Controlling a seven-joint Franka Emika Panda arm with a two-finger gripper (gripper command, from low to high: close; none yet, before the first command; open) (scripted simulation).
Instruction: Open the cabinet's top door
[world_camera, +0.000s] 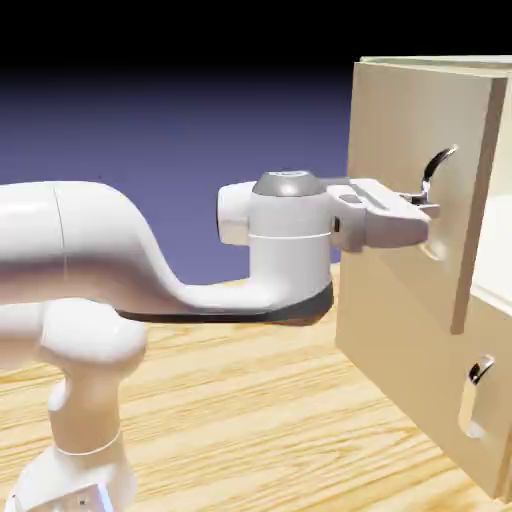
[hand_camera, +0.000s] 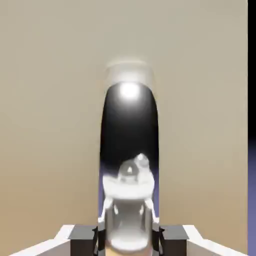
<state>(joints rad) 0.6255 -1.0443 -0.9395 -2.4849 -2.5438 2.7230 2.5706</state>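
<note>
My end effector (hand_camera: 128, 242) is clenched on the curved silver handle (hand_camera: 129, 150) of the top door (world_camera: 415, 190), one fingertip at each side of it near the handle's lower part. The hand view shows this grip from close up: the handle runs upright between my fingertips, dark and mirror-like above, bright below, against the plain beige door. From the exterior view I see only the upper curve of that handle standing clear above my fingers, the rest being hidden.

That exterior view alone shows the cabinet (world_camera: 400, 347) at its right, on the wooden counter (world_camera: 250, 410), with the lower panel (world_camera: 450, 375) and its own silver handle (world_camera: 474, 395) below the door. It also shows the door standing out from the cabinet body, a pale interior visible beyond its edge.

My arm (world_camera: 90, 240) comes in from the exterior view's left, its forearm roughly level, dipping at the wrist (world_camera: 289, 235). The wrist stands upright, and my hand (world_camera: 375, 215) reaches sideways toward the door.
</note>
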